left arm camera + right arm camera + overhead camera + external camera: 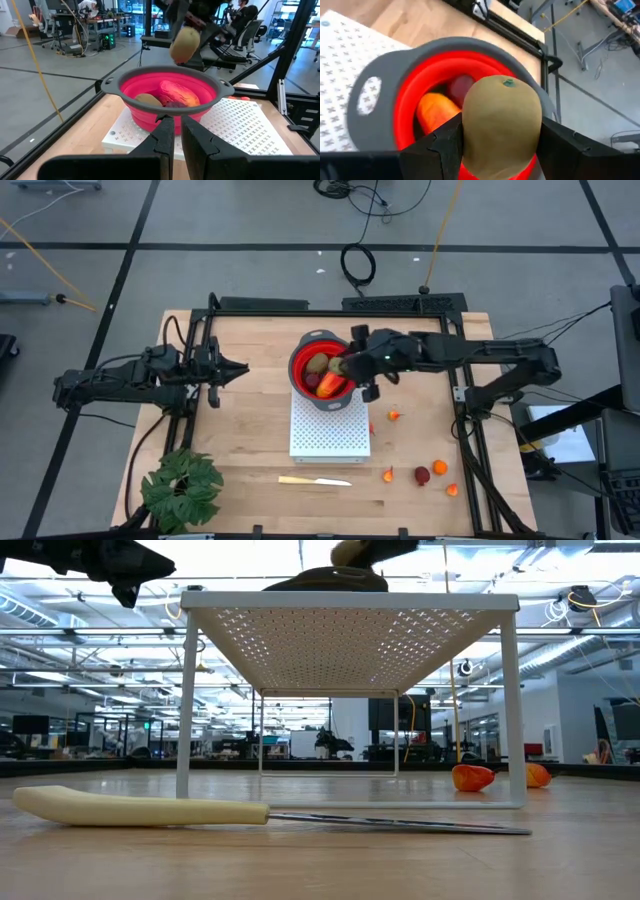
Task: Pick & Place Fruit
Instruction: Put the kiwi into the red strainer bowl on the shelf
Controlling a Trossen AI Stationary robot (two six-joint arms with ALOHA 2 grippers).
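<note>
A red bowl with a grey rim stands on a white perforated rack. In it lie an olive-brown oval, a red-orange oblong and a dark red ball. My right gripper is shut on another olive-brown oval above the bowl's right side. My left gripper hangs to the left of the bowl, slightly open and empty. A dark red ball and several small orange bits lie on the table at the near right. My right gripper pinches the olive-brown oval by its two opposite sides between its two fingers. The fingers slant in from the table's right. The oval hangs clear above the bowl, as the left wrist view also shows.
A pale yellow knife lies in front of the rack near the table's near edge. A green leafy plant stands at the near left corner. A black frame runs along the far edge and the sides.
</note>
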